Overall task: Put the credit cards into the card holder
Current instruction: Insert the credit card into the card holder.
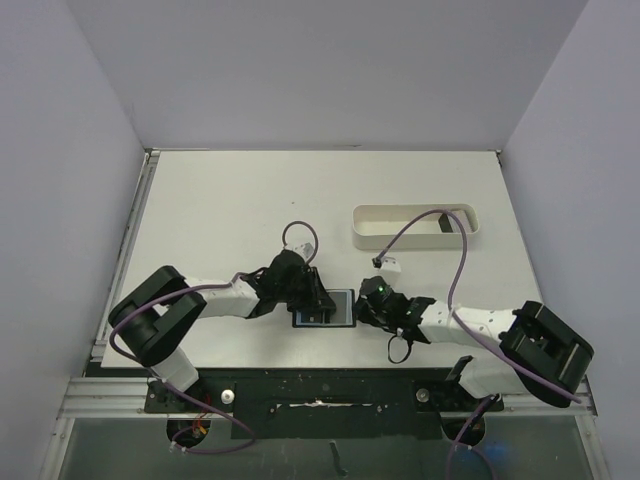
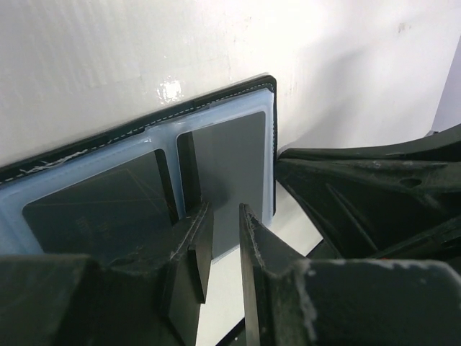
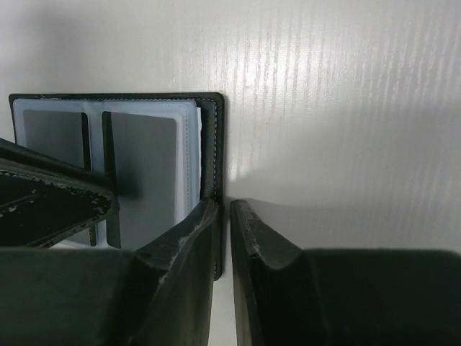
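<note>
The black card holder (image 1: 338, 308) lies open on the table between my two grippers, bluish-grey pockets up. It also shows in the left wrist view (image 2: 144, 133) and the right wrist view (image 3: 209, 130). Dark grey credit cards sit in its pockets, one on the right (image 2: 230, 158) (image 3: 144, 166) and one on the left (image 2: 94, 209) (image 3: 54, 133). My left gripper (image 1: 318, 300) (image 2: 225, 216) hovers low over the right pocket's near end, fingers a narrow gap apart with nothing between them. My right gripper (image 1: 362, 303) (image 3: 224, 209) is shut at the holder's right edge, one finger over the black border.
A long white oval tray (image 1: 415, 225) stands behind and to the right of the holder, with a purple cable crossing over it. The two grippers are very close to each other over the holder. Grey walls close in the table on three sides.
</note>
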### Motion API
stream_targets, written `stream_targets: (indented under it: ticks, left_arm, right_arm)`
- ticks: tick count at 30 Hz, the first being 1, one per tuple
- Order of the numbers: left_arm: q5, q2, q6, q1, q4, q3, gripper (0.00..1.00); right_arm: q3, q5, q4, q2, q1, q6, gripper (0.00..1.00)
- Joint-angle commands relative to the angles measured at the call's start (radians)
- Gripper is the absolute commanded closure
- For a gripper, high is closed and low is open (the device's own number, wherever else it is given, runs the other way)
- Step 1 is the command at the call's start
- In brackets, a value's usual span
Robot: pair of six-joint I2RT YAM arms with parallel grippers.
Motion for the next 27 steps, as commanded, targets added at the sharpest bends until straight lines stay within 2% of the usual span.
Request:
stream_targets:
  ticks: [1, 6, 13, 27]
  left_arm:
    - [0.025, 0.020, -0.022, -0.021, 0.086, 0.018, 0.80]
    - [0.031, -0.010, -0.020, -0.030, 0.080, 0.035, 0.78]
    - [-0.073, -0.098, 0.030, -0.025, -0.099, 0.051, 0.71]
    - [-0.146, -0.085, 0.071, -0.025, -0.192, 0.063, 0.66]
  right_arm:
    - [-0.006, 0.024, 0.060, -0.010, 0.030, 0.039, 0.84]
    - [-0.005, 0.038, 0.044, -0.030, 0.059, 0.058, 0.85]
    - [-0.005, 0.073, 0.007, -0.058, 0.079, 0.074, 0.85]
    - [-0.005, 0.068, 0.026, -0.040, 0.081, 0.069, 0.86]
